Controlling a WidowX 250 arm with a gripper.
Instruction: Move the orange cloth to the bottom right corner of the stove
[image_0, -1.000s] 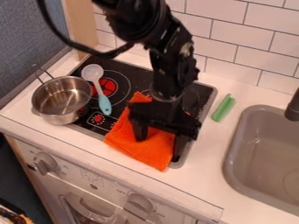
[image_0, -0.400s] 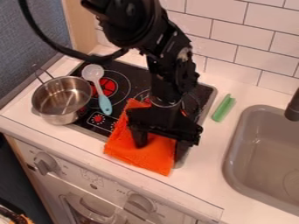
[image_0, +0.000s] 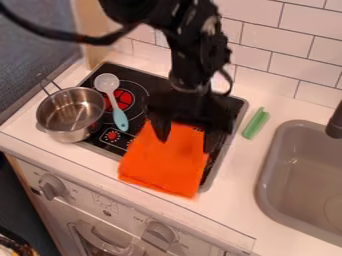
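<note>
Pincer spread wide, fingers apart at the upper end of the orange cloth — which lies near the stove's bottom right corner, past its front edge. Placing looks nearly done — next, probably, lift clear without dragging.

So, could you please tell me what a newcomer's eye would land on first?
Probably the bright orange cloth, spread over the front edge of the stove near its right corner, with the black tool at the cloth's far end. Next would come the shiny metal pot at the stove's left, beside the blue-handled spoon.
</note>
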